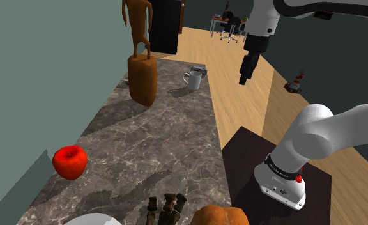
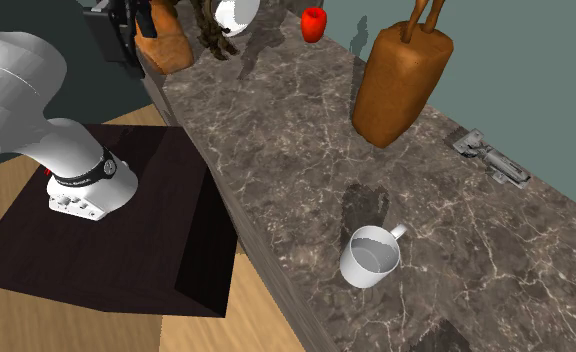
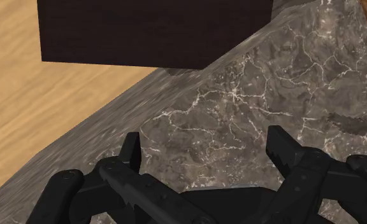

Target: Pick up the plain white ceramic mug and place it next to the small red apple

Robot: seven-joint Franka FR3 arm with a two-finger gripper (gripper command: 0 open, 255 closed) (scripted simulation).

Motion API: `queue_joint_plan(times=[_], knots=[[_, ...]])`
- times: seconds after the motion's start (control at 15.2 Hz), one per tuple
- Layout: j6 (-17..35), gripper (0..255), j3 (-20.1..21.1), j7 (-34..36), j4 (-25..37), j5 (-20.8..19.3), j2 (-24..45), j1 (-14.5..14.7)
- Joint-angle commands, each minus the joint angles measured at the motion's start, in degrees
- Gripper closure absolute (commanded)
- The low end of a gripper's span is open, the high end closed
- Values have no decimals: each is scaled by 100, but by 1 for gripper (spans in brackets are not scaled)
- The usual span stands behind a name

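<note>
The white mug [image 1: 191, 79] stands upright on the marble counter [image 1: 157, 140] near its far end, handle towards the wall; the second exterior view shows it empty [image 2: 371, 256]. The small red apple [image 1: 69, 162] lies far from it, at the counter's near end by the wall [image 2: 315, 22]. My black gripper [image 1: 243, 80] hangs high in the air, off to the shoulder view's right of the mug, over the counter's outer edge. In the wrist view its fingers [image 3: 204, 141] stand apart with only marble [image 3: 252, 95] between them. The gripper is open and holds nothing.
A tall brown block [image 1: 142, 80] bearing a brown figure [image 1: 138, 25] stands between mug and apple, by the wall. A small metal item [image 2: 491, 158] lies behind the mug. A white bowl [image 1: 93, 220], a dark object [image 1: 167, 209] and an orange lump [image 1: 219, 216] crowd the near end.
</note>
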Motion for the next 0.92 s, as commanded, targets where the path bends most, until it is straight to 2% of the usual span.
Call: queue_joint_plan(times=[0.0, 0.4, 0.86], knots=[[0, 0, 0, 0, 0, 0, 0, 0], [823, 0, -377, -468, 300, -306, 1095, -118], [1596, 0, -776, -984, 981, -456, 2496, -208]])
